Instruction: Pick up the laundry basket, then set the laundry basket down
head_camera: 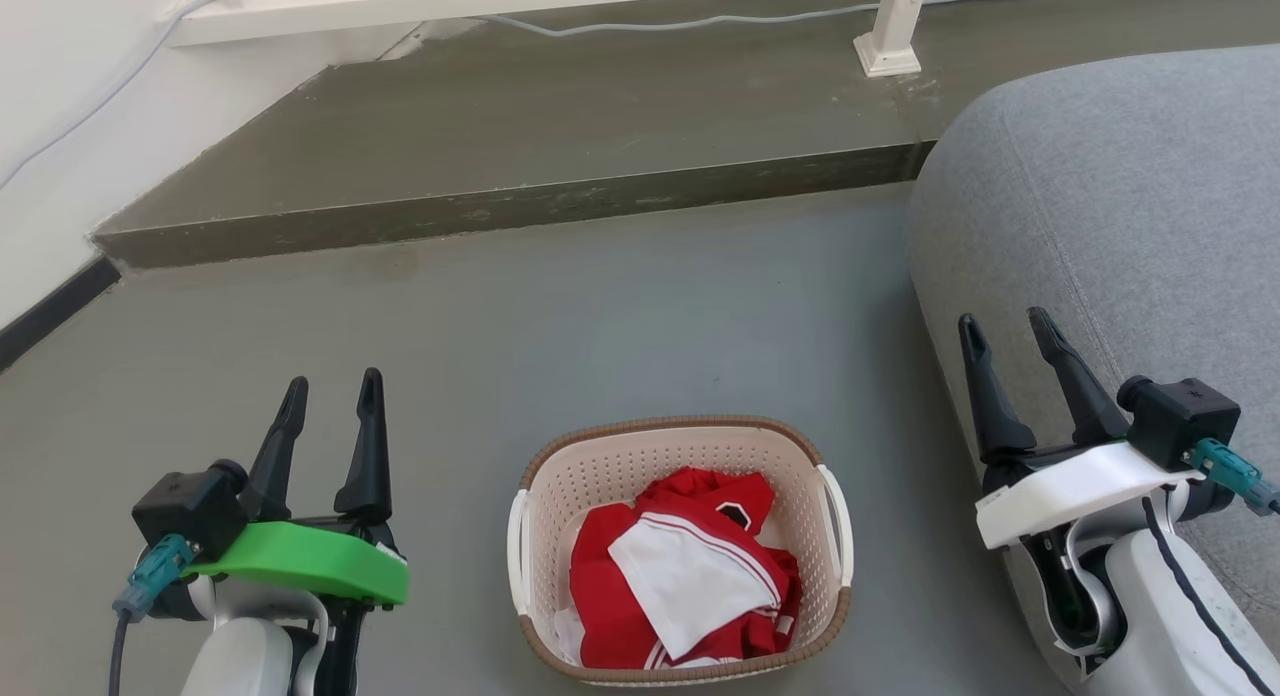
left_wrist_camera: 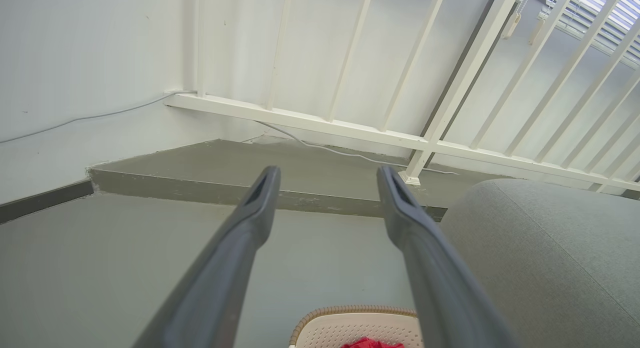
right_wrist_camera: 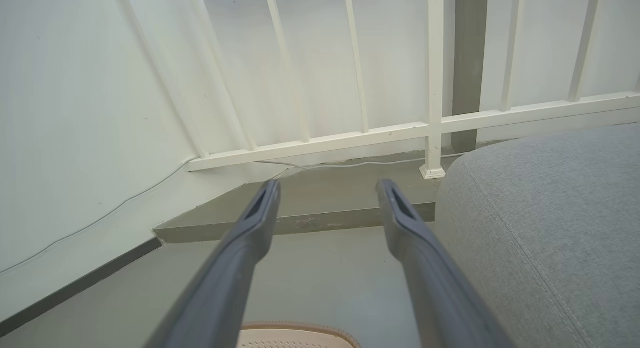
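The laundry basket (head_camera: 560,486) is cream perforated plastic with a brown woven-look rim and white side handles. It stands on the grey floor at the lower middle of the head view, holding red and white clothes (head_camera: 690,576). My left gripper (head_camera: 333,396) is open, to the left of the basket and apart from it. My right gripper (head_camera: 1005,328) is open, to the right of the basket, in front of the grey sofa. A strip of the basket (left_wrist_camera: 350,320) lies low in the left wrist view between the open left gripper (left_wrist_camera: 327,175). The basket's rim (right_wrist_camera: 300,330) sits low in the right wrist view under the open right gripper (right_wrist_camera: 327,188).
A grey sofa (head_camera: 1130,206) bulks at the right, close to my right arm. A raised concrete step (head_camera: 500,211) crosses the floor ahead, with a white railing (head_camera: 890,26) and a cable on it. A white wall (head_camera: 60,156) closes the left side.
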Controlling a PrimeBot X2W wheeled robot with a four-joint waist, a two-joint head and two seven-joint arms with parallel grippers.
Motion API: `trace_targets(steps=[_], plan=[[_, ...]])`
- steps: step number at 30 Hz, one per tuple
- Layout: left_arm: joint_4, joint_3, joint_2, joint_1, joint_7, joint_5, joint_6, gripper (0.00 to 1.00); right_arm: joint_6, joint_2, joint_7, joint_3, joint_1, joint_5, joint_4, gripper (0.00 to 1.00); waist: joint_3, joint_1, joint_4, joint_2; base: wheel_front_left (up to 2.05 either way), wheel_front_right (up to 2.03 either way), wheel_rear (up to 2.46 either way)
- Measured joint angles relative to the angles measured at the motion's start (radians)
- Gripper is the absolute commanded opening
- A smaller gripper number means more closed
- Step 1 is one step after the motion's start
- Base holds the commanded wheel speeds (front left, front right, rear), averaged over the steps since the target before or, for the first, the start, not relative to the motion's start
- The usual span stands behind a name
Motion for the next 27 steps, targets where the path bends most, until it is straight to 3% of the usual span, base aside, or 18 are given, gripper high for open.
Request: trace_targets(steps=[5, 6, 16, 27], plan=[[0.0, 0.001, 0.0, 0.0, 0.0, 0.0, 0.0, 1.0, 0.0, 0.006, 0.0, -0.003, 0.0, -0.008, -0.002, 1.0, 0.002, 0.0, 0.0, 0.0, 0.0, 0.0, 0.0], [0.0, 0.001, 0.0, 0.0, 0.0, 0.0, -0.001, 0.0, 0.0, 0.007, 0.0, -0.004, 0.0, -0.008, -0.002, 0.0, 0.002, 0.0, 0.0, 0.0, 0.0, 0.0, 0.0], [0.058, -0.005, -0.012, 0.033, 0.006, -0.027, -0.003, 0.0, 0.0, 0.035, 0.005, -0.001, 0.046, 0.021, 0.052, 0.0, 0.001, 0.0, 0.0, 0.0, 0.0, 0.0, 0.0], [0.055, 0.006, -0.012, 0.035, 0.041, -0.176, -0.003, 0.0, 0.004, 0.04, 0.037, -0.031, 0.046, 0.187, 0.05, 0.0, -0.012, 0.0, 0.008, 0.0, 0.0, 0.0, 0.0]])
